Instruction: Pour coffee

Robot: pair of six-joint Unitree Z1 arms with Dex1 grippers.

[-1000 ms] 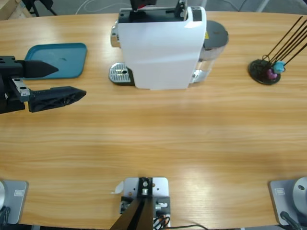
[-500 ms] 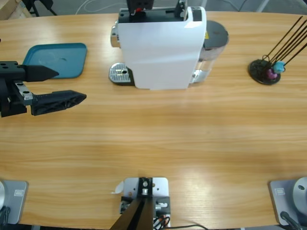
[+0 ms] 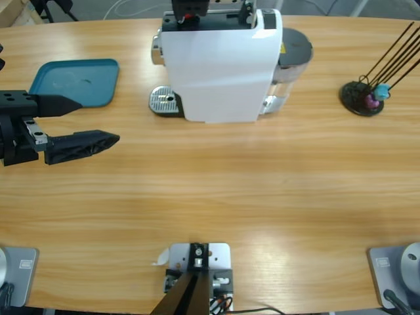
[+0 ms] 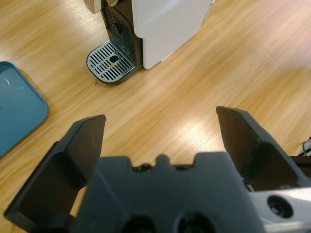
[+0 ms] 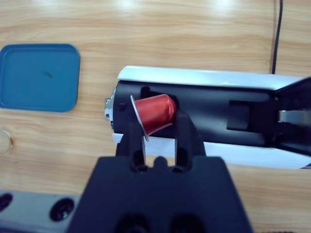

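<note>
Comparing with a second ago, the left gripper (image 3: pixel 98 120) at the left edge of the high view has shifted a little toward the near side of the table (image 3: pixel 230 190). It now sits further off the tray (image 3: pixel 75 82). The red capsule (image 3: pixel 189 6) at the top of the machine (image 3: pixel 220 72) has edged slightly leftward. Nothing else on the table has moved.

The left gripper's jaws are spread wide, holding and touching nothing. They point across bare wood toward the machine. Its wrist view shows the drip grate (image 4: pixel 112 62) ahead, well apart from the jaws, and a corner of the tray at the left.

The right gripper (image 5: pixel 156 121) hangs above the machine. Its jaws are pressed onto the capsule, pinching it with the rim at the left. The capsule lies over the dark opening in the machine's top.

A glass (image 5: pixel 4 141) shows only as a faint clear curve at the left edge of the right wrist view. It stands on the wood near a corner of the tray, past the machine's front end and well apart from the right gripper. Whether it holds coffee cannot be told. It does not appear in the left wrist view.
</note>
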